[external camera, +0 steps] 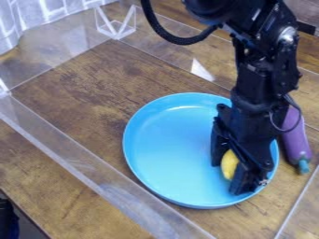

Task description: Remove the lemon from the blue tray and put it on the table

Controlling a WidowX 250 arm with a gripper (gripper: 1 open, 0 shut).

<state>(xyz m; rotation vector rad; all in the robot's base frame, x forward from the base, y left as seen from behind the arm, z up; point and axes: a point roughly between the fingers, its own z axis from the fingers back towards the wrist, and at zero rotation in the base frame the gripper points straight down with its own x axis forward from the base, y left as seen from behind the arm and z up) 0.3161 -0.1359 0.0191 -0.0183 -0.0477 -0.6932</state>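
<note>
The lemon [230, 165], small and yellow, sits low in the right part of the blue tray [162, 149], mostly hidden by the black fingers around it. My gripper [237, 170] points straight down into the tray and is shut on the lemon. The tray rests on the dark wood table [100, 84]. The black arm rises from the gripper toward the top right.
A purple eggplant [297, 140] lies on the table just right of the tray, close to the arm. Clear acrylic walls [56, 135] run along the left and front edges. A clear stand [118, 21] sits at the back.
</note>
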